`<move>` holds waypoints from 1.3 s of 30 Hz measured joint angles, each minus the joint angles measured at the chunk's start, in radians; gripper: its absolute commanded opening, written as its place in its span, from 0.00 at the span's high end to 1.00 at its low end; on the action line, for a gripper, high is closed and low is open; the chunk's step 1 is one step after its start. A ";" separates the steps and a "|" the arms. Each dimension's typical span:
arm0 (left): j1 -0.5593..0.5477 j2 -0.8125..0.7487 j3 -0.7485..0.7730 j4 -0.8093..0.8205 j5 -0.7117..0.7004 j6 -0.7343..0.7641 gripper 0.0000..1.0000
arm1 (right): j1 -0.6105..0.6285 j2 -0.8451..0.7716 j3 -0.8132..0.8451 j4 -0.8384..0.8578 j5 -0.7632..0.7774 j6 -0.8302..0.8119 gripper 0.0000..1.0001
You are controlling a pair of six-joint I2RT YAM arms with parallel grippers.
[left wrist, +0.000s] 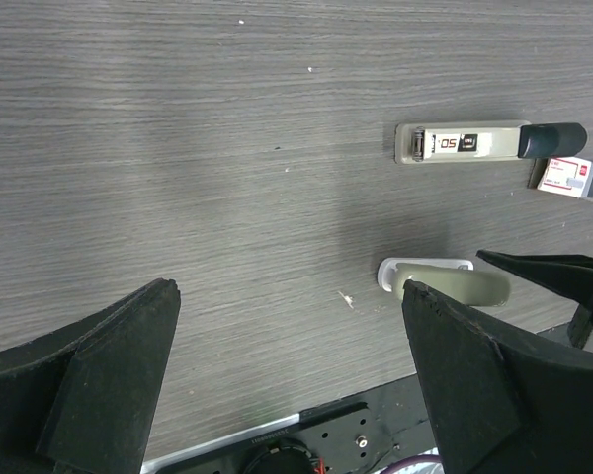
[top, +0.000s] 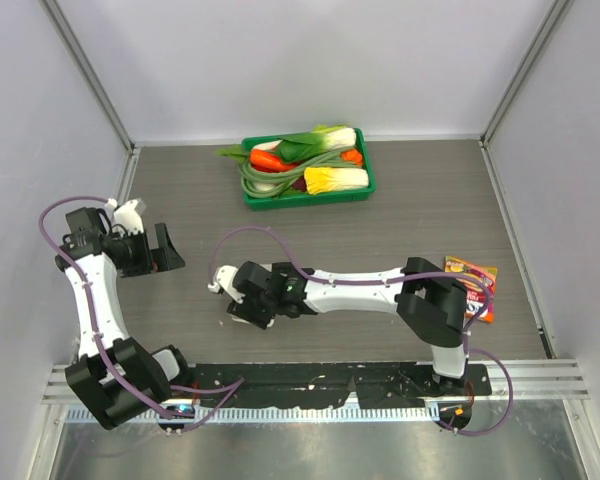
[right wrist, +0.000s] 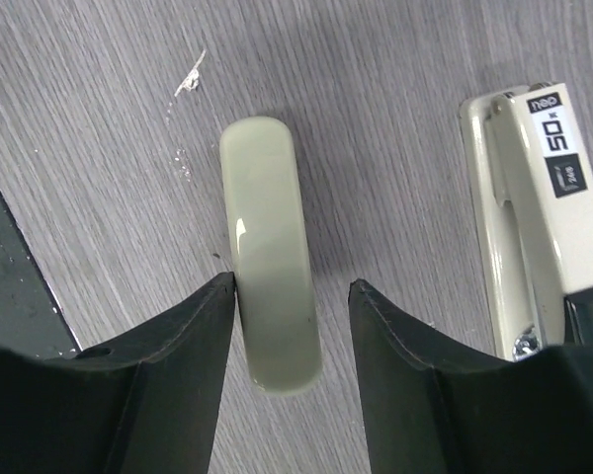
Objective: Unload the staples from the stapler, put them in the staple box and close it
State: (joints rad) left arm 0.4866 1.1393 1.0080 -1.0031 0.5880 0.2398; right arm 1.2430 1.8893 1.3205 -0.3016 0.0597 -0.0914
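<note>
The stapler (right wrist: 534,212), cream with a black end and a "50" label, lies flat on the table and also shows in the left wrist view (left wrist: 465,143). Beside it lies a pale grey-green rounded bar (right wrist: 272,247) with a white end (left wrist: 385,273). My right gripper (right wrist: 294,281) straddles this bar: the left finger touches it, the right finger stands a gap away. A tiny grey sliver (right wrist: 190,77), perhaps staples, lies past the bar. My left gripper (left wrist: 289,286) hovers wide open and holds nothing. In the top view the right arm hides the stapler.
A green tray (top: 368,190) of vegetables stands at the back. A printed packet (top: 472,285) lies at the right. A small red-and-white box (left wrist: 571,178) sits next to the stapler's black end. The black mounting rail (top: 320,378) runs along the near edge.
</note>
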 measured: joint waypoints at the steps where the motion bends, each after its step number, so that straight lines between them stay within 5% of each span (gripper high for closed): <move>1: 0.000 -0.001 -0.001 0.004 0.000 -0.004 0.00 | 0.001 0.009 0.009 -0.008 -0.003 0.000 0.46; 5: -0.009 -0.010 -0.008 0.018 -0.003 -0.023 0.00 | 0.005 0.040 0.034 -0.035 -0.010 0.000 0.48; 17: -0.083 -0.031 -0.023 0.056 -0.048 -0.057 0.00 | 0.007 0.053 0.047 -0.065 0.018 0.016 0.99; 24: -0.291 -0.074 -0.042 0.098 -0.069 -0.101 0.00 | 0.004 0.022 0.020 0.055 0.128 0.153 0.99; 33: -0.303 -0.072 -0.045 0.092 -0.002 -0.056 0.00 | -0.012 -0.206 -0.166 0.288 0.240 0.374 0.99; 36: -0.310 -0.077 -0.045 0.083 0.034 -0.026 0.09 | -0.019 -0.234 -0.194 0.342 0.244 0.423 0.99; 39: -0.336 -0.080 -0.045 0.061 0.064 0.010 0.30 | -0.023 -0.243 -0.224 0.386 0.244 0.464 0.99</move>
State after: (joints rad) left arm 0.1505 1.0592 0.9627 -0.9421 0.6518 0.2501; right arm 1.2198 1.6463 1.0969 0.0841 0.3038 0.3725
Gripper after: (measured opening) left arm 0.849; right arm 0.399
